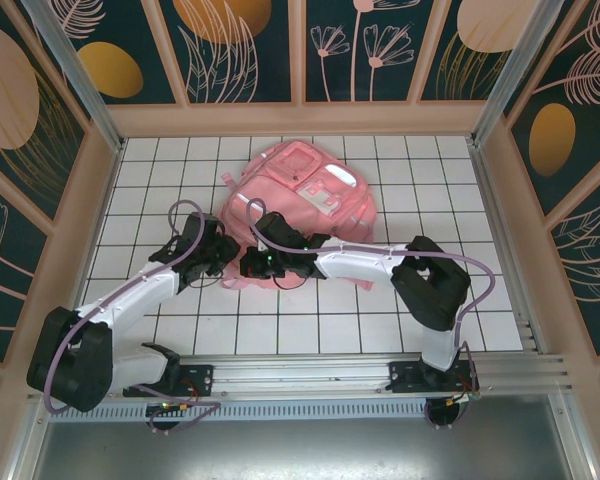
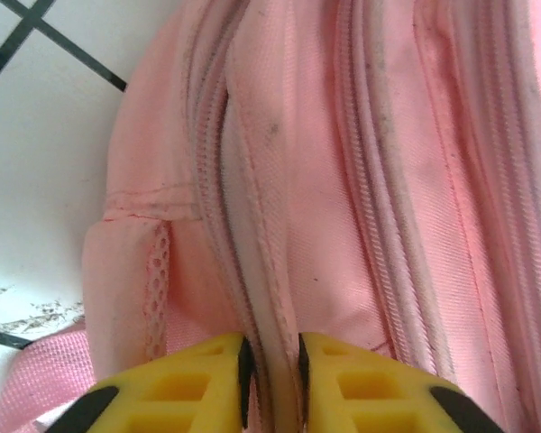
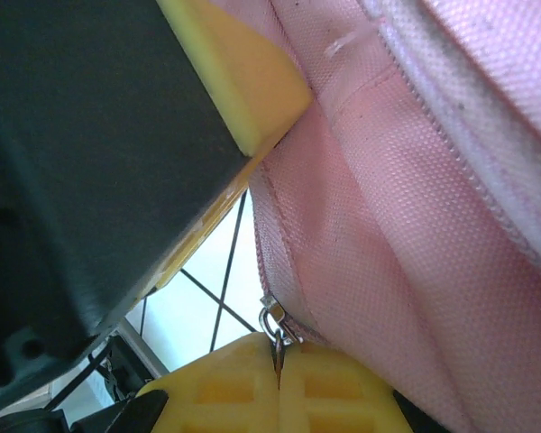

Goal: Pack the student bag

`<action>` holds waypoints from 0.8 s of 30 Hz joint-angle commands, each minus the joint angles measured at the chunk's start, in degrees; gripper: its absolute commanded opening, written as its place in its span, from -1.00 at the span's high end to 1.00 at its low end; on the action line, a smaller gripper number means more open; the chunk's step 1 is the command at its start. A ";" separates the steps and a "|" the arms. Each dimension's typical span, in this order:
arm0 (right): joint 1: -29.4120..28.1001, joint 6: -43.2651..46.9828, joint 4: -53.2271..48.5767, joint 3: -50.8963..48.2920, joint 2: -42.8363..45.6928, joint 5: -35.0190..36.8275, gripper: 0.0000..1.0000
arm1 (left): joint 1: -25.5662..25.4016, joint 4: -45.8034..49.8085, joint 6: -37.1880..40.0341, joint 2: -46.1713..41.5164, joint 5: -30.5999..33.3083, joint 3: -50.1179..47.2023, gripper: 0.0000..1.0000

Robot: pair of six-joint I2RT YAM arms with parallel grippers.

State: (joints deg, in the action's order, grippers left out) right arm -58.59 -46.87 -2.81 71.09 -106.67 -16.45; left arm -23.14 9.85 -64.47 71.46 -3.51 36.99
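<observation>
Student bag (image 1: pixel 310 195) looks soft, floppy; left end effector (image 2: pixel 270 347) pinches its seam (image 2: pixel 263 271), right end effector (image 3: pixel 279 361) clamps the zipper pull (image 3: pixel 270 317).

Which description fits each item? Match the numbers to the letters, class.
1 left gripper
2 right gripper
3 student bag
4 table

A white with dark grid lines
B shut on a metal zipper pull
C pink, lying on the tiles
D pinching a fabric seam

Pairs: 1-D, 2-B, 3-C, 4-A
</observation>
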 commanded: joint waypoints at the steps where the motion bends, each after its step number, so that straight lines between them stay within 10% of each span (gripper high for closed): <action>1: -0.75 1.05 1.52 0.39 0.89 0.14 1.00 | 0.11 -0.44 0.29 -0.07 1.77 -0.70 0.84; 24: -2.94 5.93 -10.20 -16.68 14.11 16.88 1.00 | 3.35 5.61 2.85 -3.73 7.32 1.70 1.00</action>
State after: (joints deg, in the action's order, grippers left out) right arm -61.23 -41.89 -4.01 57.49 -95.46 -2.74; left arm -22.15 12.86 -63.24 69.34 -3.14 37.12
